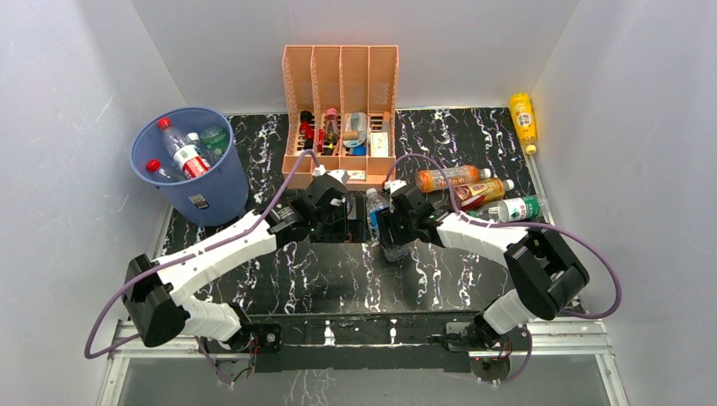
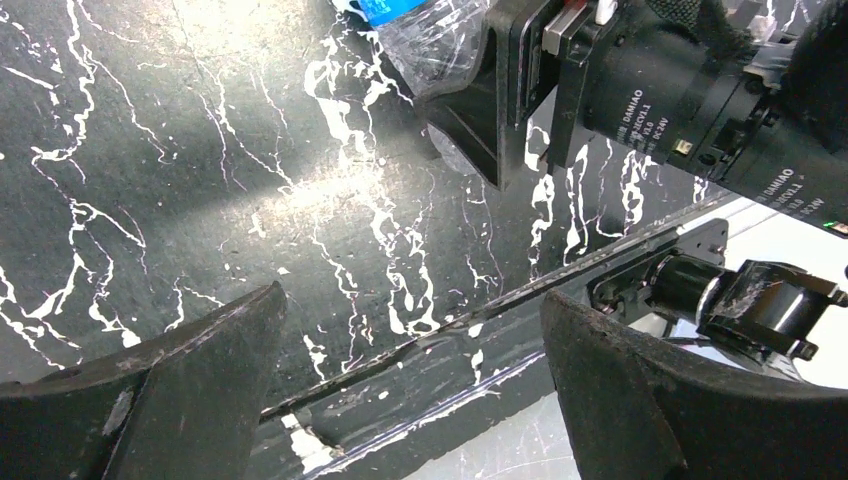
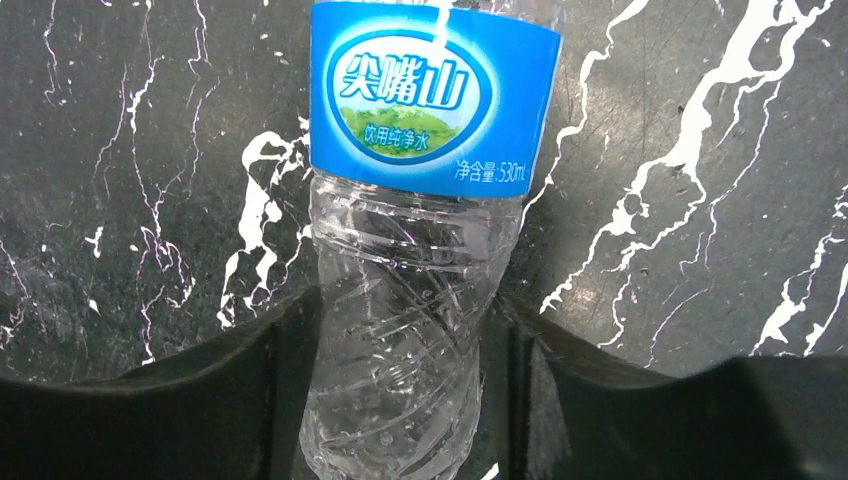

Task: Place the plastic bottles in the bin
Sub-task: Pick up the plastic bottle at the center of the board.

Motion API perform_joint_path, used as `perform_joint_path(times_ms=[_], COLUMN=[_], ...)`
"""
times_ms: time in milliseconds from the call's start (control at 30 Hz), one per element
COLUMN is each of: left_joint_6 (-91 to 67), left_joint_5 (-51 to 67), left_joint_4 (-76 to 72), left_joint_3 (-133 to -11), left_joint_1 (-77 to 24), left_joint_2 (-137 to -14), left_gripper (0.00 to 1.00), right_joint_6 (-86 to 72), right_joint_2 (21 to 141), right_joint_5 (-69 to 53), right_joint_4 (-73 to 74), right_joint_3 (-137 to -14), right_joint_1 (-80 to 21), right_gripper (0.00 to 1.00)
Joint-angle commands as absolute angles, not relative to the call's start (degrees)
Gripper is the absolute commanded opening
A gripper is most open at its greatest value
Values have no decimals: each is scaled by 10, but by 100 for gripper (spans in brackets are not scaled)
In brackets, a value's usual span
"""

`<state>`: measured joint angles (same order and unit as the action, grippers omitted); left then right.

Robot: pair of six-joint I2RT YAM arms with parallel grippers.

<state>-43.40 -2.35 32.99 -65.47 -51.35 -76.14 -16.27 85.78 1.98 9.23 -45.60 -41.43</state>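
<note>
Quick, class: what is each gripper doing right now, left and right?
Left gripper: open, holding nothing.
Right gripper: closed on the blue-labelled bottle, a finger against each side.

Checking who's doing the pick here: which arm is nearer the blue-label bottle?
Right. The right arm has its jaws against both sides of the blue-label bottle. The left arm hangs beside it to the left, jaws open over the table.

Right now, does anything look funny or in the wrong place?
Yes. One yellow bottle is tucked away in the far right corner, a long way from the bin. The clear bottle with a blue label in the middle of the table looks crumpled and twisted.
</note>
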Motion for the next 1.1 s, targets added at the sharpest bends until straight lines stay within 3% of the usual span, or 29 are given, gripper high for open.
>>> perform_joint_path(times_ms=[0,100,200,633,1067], left_joint_6=[-453,-465,-480,-535,-545], left_joint_5=[-25,-26,-33,-43,-83], left_joint_4=[309,294,273,143,115], left_joint_3=[-641,-625,-609,-576,-586], left_joint_1=[-516,-515,-515,-505,-496], left_joint_2=[-731,-718,-702,-650,-648], left_gripper=[98,98,98,98,98], right_joint_6=[-195,-198,-197,-227,-250], right_joint_2=[865,839,793,667,605], right_joint_5=[33,38,30,-127,-178], right_joint_4=[84,89,92,94,87], right_joint_3=[-456,-454,-455,-492,-479], right_joint_1=[-416,-415,-416,-415,-428], right_gripper=[62,46,41,40,41])
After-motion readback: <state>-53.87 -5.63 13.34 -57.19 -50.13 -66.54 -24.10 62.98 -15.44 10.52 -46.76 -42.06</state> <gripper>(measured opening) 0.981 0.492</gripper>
